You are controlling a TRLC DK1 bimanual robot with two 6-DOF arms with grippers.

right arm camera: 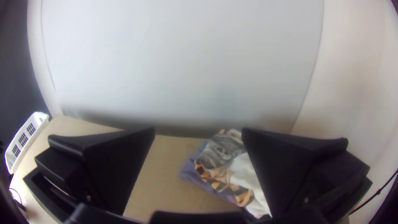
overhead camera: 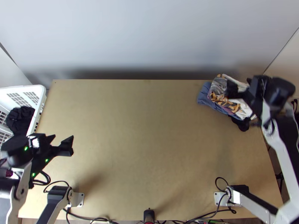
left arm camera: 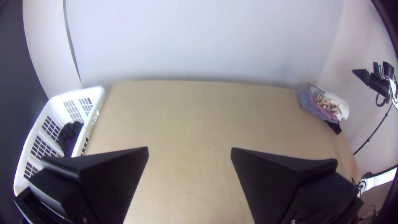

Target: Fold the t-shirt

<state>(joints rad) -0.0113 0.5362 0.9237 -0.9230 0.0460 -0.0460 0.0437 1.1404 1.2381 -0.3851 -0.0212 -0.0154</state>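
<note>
In the top view my left gripper (overhead camera: 62, 140) hangs at the table's left side near the basket, open and holding nothing; the left wrist view shows the same gripper (left arm camera: 190, 148) with bare table between its fingers. My right gripper (overhead camera: 243, 89) is over the folded clothes (overhead camera: 223, 98) at the far right corner. These lie stacked: blue-purple cloth below, a grey, orange and white printed one on top, black cloth beneath the near side. In the right wrist view that gripper (right arm camera: 198, 130) is open, the printed cloth (right arm camera: 224, 155) beyond its fingers. Which piece is the t-shirt, I cannot tell.
A white laundry basket (overhead camera: 42, 98) with black cloth (overhead camera: 21, 118) in it stands off the table's left edge. The wooden table (overhead camera: 142, 138) is bare through its middle. Cables (overhead camera: 89, 219) run along the near edge, and a pale wall (overhead camera: 149, 33) rises behind.
</note>
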